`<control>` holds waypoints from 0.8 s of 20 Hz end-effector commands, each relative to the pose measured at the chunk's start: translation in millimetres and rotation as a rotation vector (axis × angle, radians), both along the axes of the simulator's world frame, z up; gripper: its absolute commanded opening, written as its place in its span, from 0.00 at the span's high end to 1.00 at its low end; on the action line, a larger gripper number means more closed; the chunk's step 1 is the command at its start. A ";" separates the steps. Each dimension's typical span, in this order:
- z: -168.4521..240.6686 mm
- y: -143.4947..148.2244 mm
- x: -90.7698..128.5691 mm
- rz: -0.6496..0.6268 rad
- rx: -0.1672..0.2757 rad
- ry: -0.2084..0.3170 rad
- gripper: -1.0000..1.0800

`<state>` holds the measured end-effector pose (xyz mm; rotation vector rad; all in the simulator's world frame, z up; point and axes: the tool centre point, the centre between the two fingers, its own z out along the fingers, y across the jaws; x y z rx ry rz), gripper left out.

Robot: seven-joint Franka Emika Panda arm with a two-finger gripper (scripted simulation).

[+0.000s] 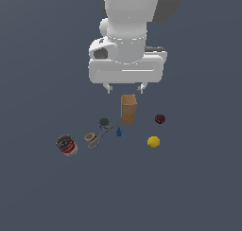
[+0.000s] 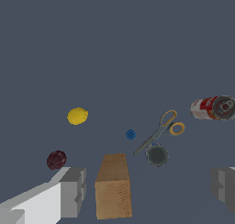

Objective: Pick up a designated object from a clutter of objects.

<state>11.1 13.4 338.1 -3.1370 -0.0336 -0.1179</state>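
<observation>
Nearest the wrist camera we see our own gripper (image 2: 147, 191), its fingers (image 2: 72, 191) spread wide and holding nothing, with the brown box (image 2: 114, 186) standing upright between them and below.

The thing we want is elsewhere. The red and white can (image 1: 66, 145) sits at the edge of the clutter, toward the exterior view's left, standing upright, its dark metal top (image 2: 224, 107) facing the wrist camera. From the can, the yellow-handled scissors (image 1: 96, 137) lie just beside it at about three o'clock in the exterior view. Beyond them come the dark disc (image 1: 104, 123) and the tiny blue piece (image 1: 118, 132). The lemon (image 1: 153, 141) and the dark red ball (image 1: 160, 119) lie well apart on the far side.

We judge the approach has hardly begun: the gripper (image 1: 125, 88) hangs high above the box, not the can. Next we would need to shift toward the can, turn the fingers to span its body, and descend clear of the scissors.
</observation>
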 end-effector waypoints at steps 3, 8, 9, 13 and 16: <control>-0.1 -1.7 -0.1 -0.001 0.000 0.000 0.04; -1.0 -19.1 -1.1 -0.007 0.000 -0.002 0.04; -1.2 -22.0 -1.3 -0.008 0.000 -0.003 0.04; -1.4 -25.2 -1.6 -0.010 0.000 -0.003 0.04; -1.5 -24.3 -1.4 -0.009 -0.001 -0.003 0.04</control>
